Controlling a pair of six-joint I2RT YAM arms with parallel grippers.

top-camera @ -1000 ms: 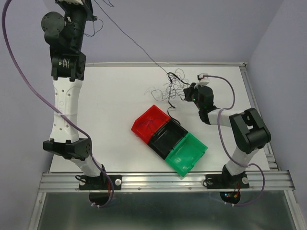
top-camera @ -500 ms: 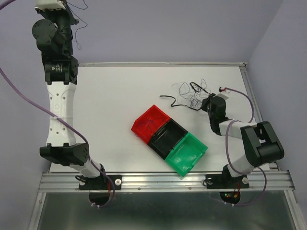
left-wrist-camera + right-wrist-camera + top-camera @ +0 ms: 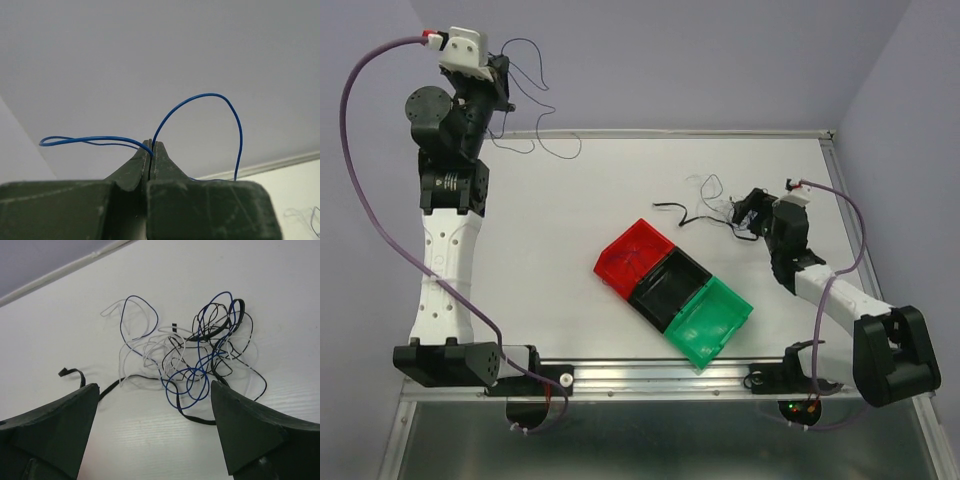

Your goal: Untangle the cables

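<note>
Left wrist: left gripper (image 3: 151,148) clamped on blue cable (image 3: 210,94) held aloft, extraction step; right gripper (image 3: 154,390) spread above tangle (image 3: 200,360) on table (image 3: 45,335); next, probably lay it aside.

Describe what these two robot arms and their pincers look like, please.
Both the left arm and right arm alternate smooth white plastic shells with chunky black joints, and a thick mauve hose loops along each. The left pincer and right pincer each have two dark green, wedge-shaped, scuffed fingers.
</note>
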